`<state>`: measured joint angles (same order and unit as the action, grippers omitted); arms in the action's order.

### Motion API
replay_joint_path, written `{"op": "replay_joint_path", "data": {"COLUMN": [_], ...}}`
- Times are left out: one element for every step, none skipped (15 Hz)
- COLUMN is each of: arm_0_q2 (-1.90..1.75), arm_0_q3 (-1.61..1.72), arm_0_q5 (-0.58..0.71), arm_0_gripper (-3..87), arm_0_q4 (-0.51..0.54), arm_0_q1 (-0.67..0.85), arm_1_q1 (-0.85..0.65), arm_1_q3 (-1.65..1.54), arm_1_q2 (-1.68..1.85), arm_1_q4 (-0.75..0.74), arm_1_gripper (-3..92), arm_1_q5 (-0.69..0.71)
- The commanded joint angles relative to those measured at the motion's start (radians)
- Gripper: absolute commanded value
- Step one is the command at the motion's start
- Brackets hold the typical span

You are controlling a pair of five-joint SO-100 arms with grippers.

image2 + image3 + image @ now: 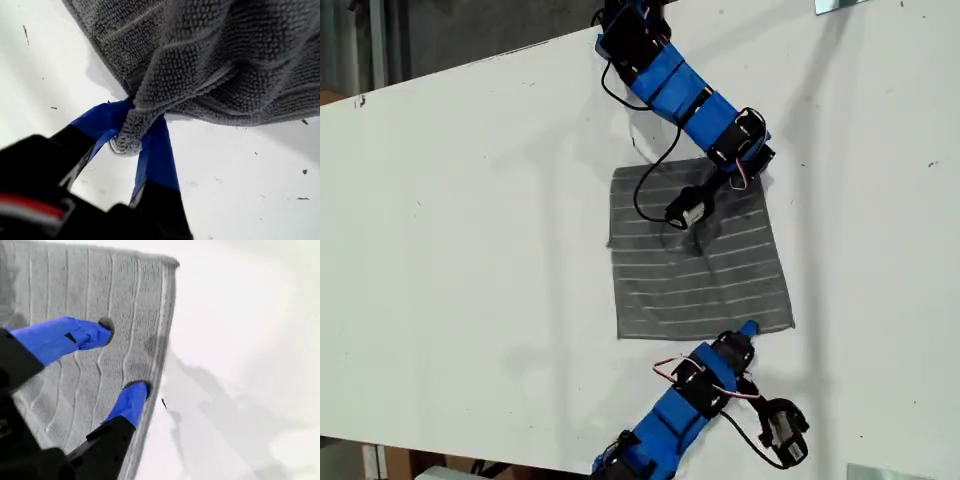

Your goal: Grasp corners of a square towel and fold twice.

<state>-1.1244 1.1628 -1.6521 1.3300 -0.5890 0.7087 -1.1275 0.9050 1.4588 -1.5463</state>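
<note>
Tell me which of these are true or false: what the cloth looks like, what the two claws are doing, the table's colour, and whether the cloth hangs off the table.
1. The towel is dark grey with thin pale stripes. True.
2. Both of my grippers are clamped on the towel. False: my first gripper is shut on a bunched bit of it, but my second gripper is open, with its jaws spread over flat cloth near an edge.
3. The table is white. True.
4. The towel hangs over the table's edge. False: in the exterior view it sits wholly on the table, with white surface showing on all sides.
</note>
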Motion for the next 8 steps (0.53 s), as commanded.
{"op": "replay_joint_path", "data": {"arm_0_q2": [0.017, 0.031, 0.052, 0.091, 0.127, 0.16, 0.19, 0.209], "arm_0_q3": [-0.084, -0.086, -0.092, -0.112, -0.117, -0.123, -0.141, -0.146], "arm_0_q5": [0.029, 0.048, 0.057, 0.037, 0.014, 0.005, -0.005, -0.015], "arm_0_gripper": [24.2, 24.9, 25.2, 25.3, 25.8, 25.8, 25.8, 25.8], "arm_0_q4": [-0.057, -0.109, -0.149, -0.146, -0.146, -0.147, -0.141, -0.13], "arm_0_q1": [-0.026, -0.037, -0.048, -0.057, -0.064, -0.069, -0.069, -0.069], "arm_1_q1": [-0.008, -0.009, -0.011, -0.011, -0.011, -0.011, -0.012, -0.012], "arm_1_q3": [-0.023, -0.028, -0.028, -0.028, -0.028, -0.028, -0.028, -0.028], "arm_1_q2": [0.002, 0.0, 0.0, 0.0, 0.002, 0.002, 0.002, 0.003], "arm_1_q4": [-0.012, -0.017, -0.018, -0.02, -0.023, -0.026, -0.029, -0.032], "arm_1_gripper": [-0.1, -0.1, -0.1, -0.1, -0.1, -0.1, -0.1, -0.1], "arm_1_q5": [-0.011, -0.011, -0.011, -0.011, -0.011, -0.011, -0.009, -0.009]}}
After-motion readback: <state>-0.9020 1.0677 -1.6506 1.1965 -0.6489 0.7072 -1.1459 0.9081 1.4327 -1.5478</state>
